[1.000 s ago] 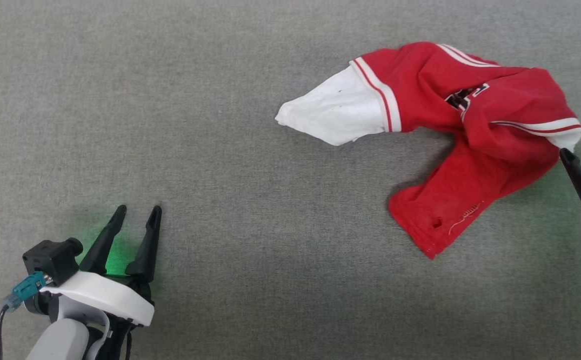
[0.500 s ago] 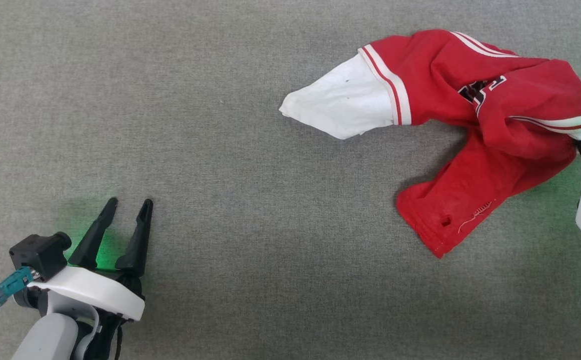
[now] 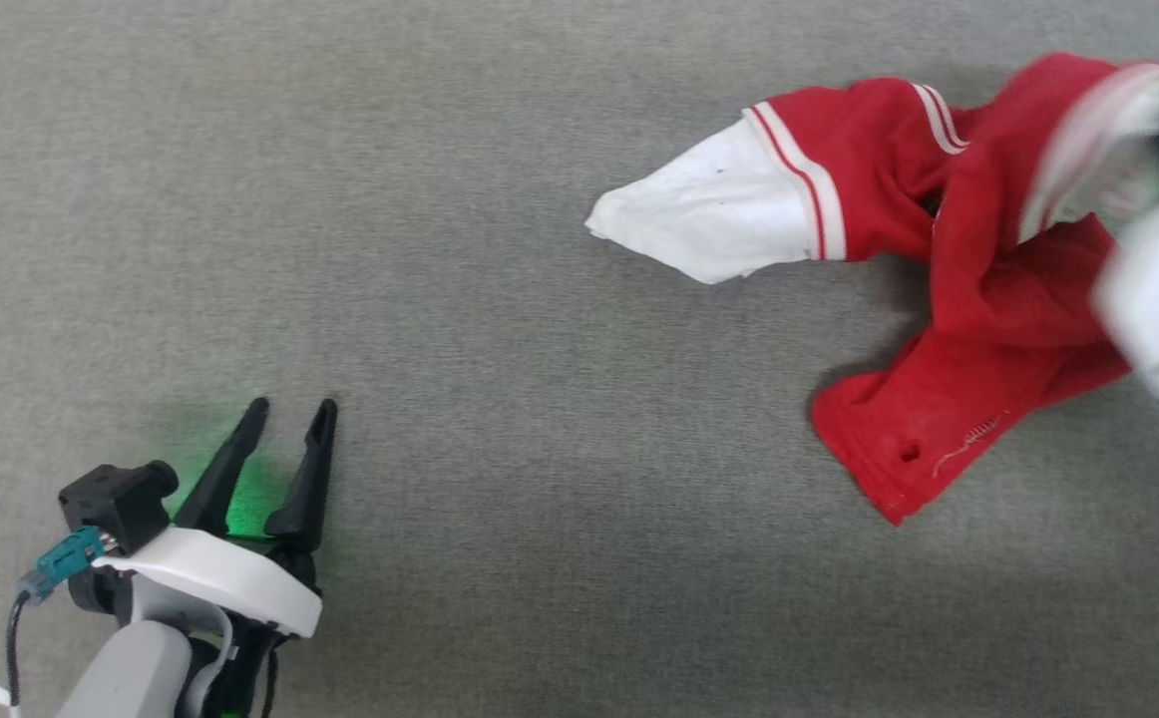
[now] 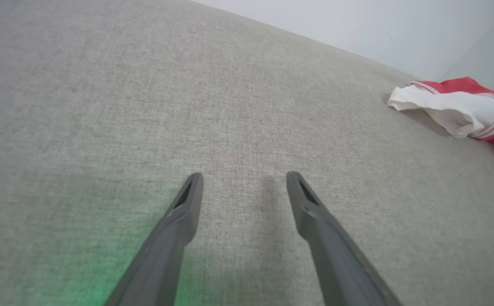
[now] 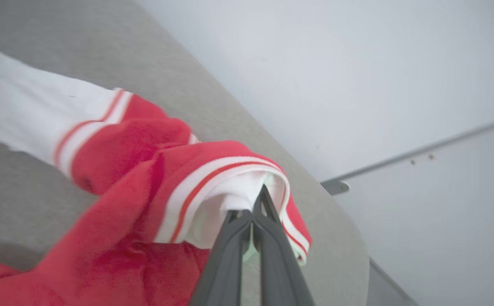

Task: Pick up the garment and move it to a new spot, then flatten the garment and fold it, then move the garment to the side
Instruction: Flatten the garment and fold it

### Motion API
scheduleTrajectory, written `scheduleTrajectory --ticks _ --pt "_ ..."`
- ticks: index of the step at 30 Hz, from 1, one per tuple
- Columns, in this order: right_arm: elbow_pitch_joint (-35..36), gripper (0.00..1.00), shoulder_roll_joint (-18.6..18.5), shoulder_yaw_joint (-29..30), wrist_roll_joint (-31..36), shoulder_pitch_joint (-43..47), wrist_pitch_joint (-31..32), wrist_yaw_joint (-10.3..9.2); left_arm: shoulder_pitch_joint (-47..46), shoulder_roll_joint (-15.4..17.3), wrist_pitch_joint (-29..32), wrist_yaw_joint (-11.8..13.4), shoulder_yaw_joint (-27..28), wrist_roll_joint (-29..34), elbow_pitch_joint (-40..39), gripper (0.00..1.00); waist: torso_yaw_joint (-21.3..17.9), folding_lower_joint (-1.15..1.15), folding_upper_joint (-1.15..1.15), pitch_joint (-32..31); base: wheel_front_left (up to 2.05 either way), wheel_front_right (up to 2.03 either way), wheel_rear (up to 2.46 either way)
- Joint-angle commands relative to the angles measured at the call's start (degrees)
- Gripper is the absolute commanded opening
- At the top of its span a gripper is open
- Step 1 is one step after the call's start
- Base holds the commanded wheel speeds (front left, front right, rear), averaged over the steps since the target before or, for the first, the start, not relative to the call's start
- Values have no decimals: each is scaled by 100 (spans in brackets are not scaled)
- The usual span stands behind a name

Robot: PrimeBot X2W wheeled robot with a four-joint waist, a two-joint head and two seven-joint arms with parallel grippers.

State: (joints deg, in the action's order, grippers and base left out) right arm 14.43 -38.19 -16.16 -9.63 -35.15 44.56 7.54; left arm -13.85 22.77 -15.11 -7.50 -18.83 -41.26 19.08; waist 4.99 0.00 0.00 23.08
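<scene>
At the lower left, the left end effector (image 3: pixel 290 411) hovers over the grey table (image 3: pixel 540 349), its two fingers spread apart and holding nothing. The garment (image 3: pixel 978 299) lies crumpled on the table's right side, one white sleeve (image 3: pixel 719 214) pointing left. Further right, the right end effector (image 5: pixel 260 199), blurred in the head view, has its fingers pinched together on the other sleeve's white fabric beside the striped trim.

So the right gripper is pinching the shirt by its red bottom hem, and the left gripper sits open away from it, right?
Not the hem. The right gripper is shut on the shirt at a white sleeve opening with striped trim, as the right wrist view shows. The left gripper does sit open, away from it.
</scene>
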Motion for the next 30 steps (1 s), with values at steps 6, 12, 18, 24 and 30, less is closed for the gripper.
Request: scheduleTrajectory --ticks 6,12,18,24,30 --pt "-727 0 519 -1512 -216 -1105 -40 -13 -127 -104 -5 3 -76 -55 69 100 215 0 0 4 0 0 0" --pt "-1868 15 1021 -2150 -367 -1655 -583 -13 -132 -185 -5 3 -99 -100 124 100 349 0 0 2 0 0 0" --pt "-2190 100 1123 -1811 -594 -1577 -1055 -13 28 -142 -5 3 28 -91 165 100 227 0 0 -111 0 0 0" --pt "-1437 100 790 -982 -1004 -979 -525 -12 147 -144 -5 3 92 -25 112 100 -4 0 0 -202 0 0 0" --pt "-1145 100 834 -85 -1155 -701 176 -11 17 -168 -4 3 -60 -13 35 100 -43 0 0 -38 0 0 0"
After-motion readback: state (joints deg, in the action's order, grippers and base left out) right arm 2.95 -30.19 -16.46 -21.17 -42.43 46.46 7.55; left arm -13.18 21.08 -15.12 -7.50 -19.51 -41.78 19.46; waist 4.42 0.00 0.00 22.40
